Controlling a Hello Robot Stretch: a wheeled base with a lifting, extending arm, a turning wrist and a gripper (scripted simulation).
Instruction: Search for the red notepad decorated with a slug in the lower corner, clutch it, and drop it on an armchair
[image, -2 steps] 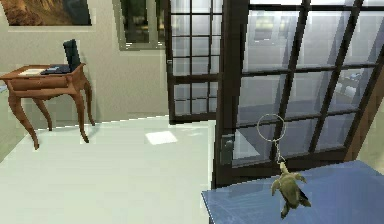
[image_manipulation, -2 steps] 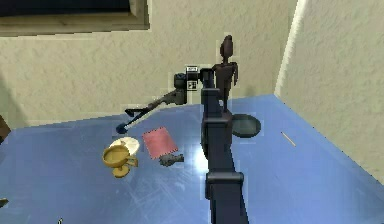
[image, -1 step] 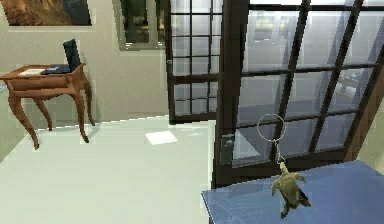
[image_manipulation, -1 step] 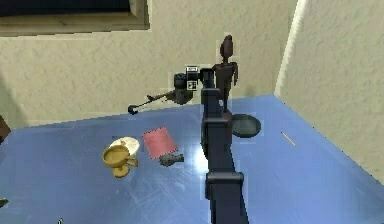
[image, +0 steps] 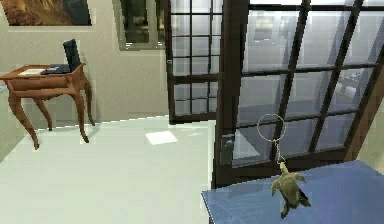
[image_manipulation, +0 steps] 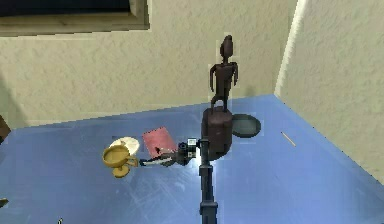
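Notepad (image_manipulation: 156, 141), the red one, is lying on the blue table (image_manipulation: 300, 180) just up and left of the gripper (image_manipulation: 172, 157), right by its fingers. Whether the gripper is holding anything, I cannot tell. A gold cup (image_manipulation: 119, 158) is sitting farther to the gripper's left. A dark statue (image_manipulation: 222, 85) is standing just to its right, with a dark disc (image_manipulation: 243, 127) lying beyond. In the forward view, a turtle figure (image: 290, 190) is resting on the table.
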